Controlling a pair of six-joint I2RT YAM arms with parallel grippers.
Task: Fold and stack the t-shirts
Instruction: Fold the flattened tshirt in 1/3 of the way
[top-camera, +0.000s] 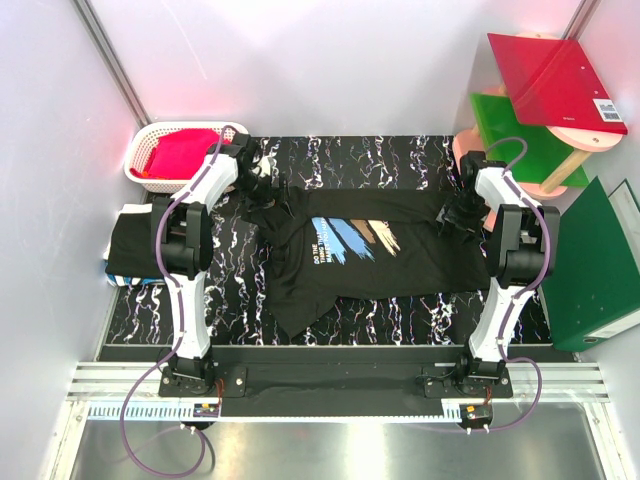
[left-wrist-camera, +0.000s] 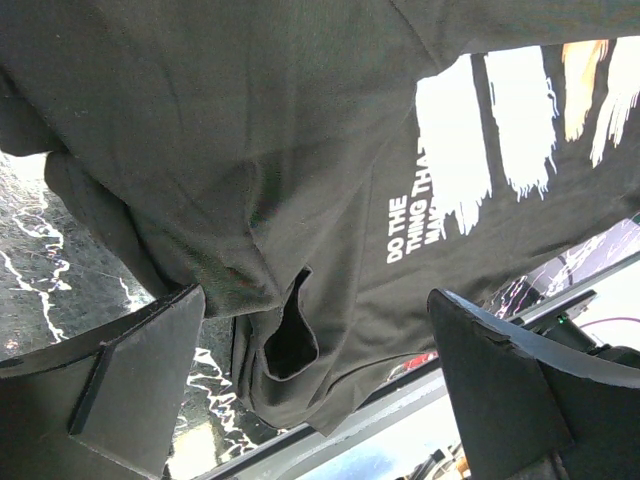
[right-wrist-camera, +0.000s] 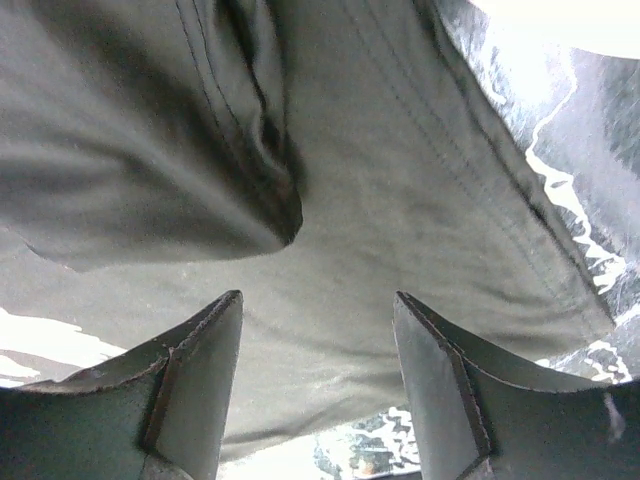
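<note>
The printed t-shirt (top-camera: 350, 255) is black and rumpled, and its chest faces up with slanted blue, pale-blue, tan and orange strokes beside small white lettering. It lies in the middle of the dark marbled desk (top-camera: 400, 160). Its long axis runs left to right, a band of cloth is doubled over along the far edge, and one flap trails toward the near-left. I cannot tell which end is the collar.

A folded black pile (top-camera: 130, 240) sits at the desk's left edge, partly hidden behind the left arm.

The left tool (left-wrist-camera: 315, 300) is spread wide at the shirt's far-left corner. The right tool (right-wrist-camera: 318, 298) is parted at the far-right end over the cloth, with nothing pinched. Its view shows mostly blurred grey fabric and seams.
</note>
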